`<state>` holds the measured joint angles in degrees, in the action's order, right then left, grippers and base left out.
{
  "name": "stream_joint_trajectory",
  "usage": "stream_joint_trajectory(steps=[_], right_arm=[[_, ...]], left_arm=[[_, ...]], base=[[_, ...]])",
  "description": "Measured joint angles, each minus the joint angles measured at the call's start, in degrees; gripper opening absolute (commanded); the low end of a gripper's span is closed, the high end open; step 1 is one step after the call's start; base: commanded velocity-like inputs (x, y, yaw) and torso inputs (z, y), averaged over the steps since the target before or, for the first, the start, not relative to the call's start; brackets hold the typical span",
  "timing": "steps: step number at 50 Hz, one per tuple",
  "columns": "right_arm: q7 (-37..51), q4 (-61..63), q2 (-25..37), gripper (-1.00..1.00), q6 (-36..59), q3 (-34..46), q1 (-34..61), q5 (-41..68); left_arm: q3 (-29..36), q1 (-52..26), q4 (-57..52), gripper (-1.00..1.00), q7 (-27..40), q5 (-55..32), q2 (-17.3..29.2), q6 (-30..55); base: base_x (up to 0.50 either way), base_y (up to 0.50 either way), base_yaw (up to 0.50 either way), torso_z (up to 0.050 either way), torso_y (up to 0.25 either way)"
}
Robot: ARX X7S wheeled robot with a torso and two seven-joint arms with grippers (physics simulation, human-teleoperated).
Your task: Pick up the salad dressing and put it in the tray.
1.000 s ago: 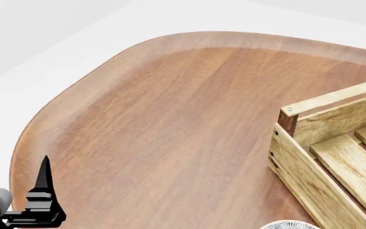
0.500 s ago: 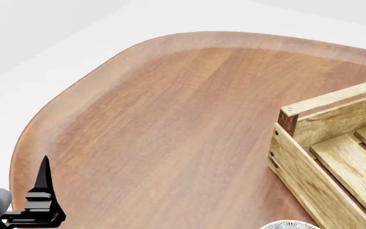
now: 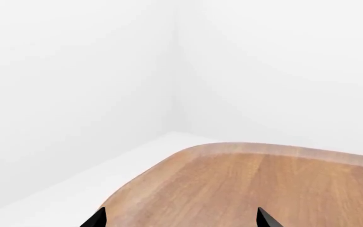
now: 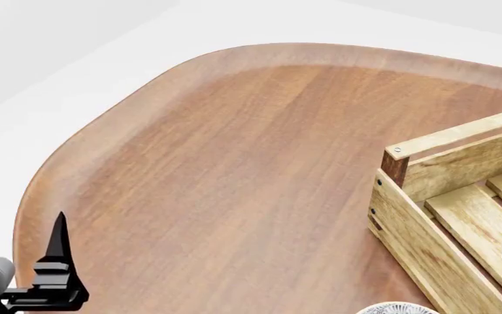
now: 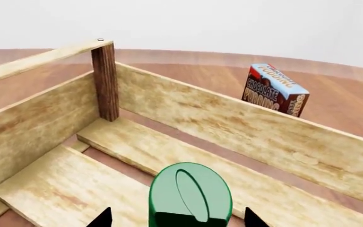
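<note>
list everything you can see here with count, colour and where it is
table: one, reddish-brown wood with a rounded edge, under everything
tray: one, light wood with dark brown corner posts, on the table toward the robot's right
salad dressing: one, green cap showing, inside the tray over the slatted floor, between the right gripper's fingertips
chocolate pudding box: one, red and blue, on the table beyond the tray's far wall
bowl: one, grey-white patterned, only its rim showing at the head view's bottom edge
left gripper: black, open, empty, over the table's edge
right gripper: black, around the bottle
</note>
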<state>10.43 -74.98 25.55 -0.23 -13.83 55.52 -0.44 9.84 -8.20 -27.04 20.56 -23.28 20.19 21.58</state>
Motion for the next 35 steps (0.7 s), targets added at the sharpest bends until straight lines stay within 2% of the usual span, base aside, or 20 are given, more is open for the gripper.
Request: stream_joint_trajectory(steps=[5, 9, 25, 35], right_arm=[[-0.2, 0.1, 0.2, 1.0, -0.7, 0.5, 0.5, -0.2], [-0.8, 5.8, 0.2, 1.0, 2.2, 0.4, -0.8, 0.2], [-3.8, 50.1, -1.5, 1.0, 22.4, -0.6, -13.7, 2.9], [-4.9, 74.6, -2.8, 1.0, 28.8, -0.6, -21.4, 4.2]], left_arm=[[0.1, -0.1, -0.1, 1.0, 0.1, 0.0, 0.1, 0.1], [0.1, -0.2, -0.2, 1.0, 0.2, -0.1, 0.1, 0.2], [0.3, -0.1, -0.5, 1.0, 0.6, -0.3, 0.3, 0.0], [0.2, 0.2, -0.6, 1.0, 0.7, -0.5, 0.4, -0.4]], base=[[0.0, 0.0, 0.0, 0.0, 0.0], [0.0, 0.0, 0.0, 0.0, 0.0], [0.0, 0.0, 0.0, 0.0, 0.0], [0.0, 0.0, 0.0, 0.0, 0.0]])
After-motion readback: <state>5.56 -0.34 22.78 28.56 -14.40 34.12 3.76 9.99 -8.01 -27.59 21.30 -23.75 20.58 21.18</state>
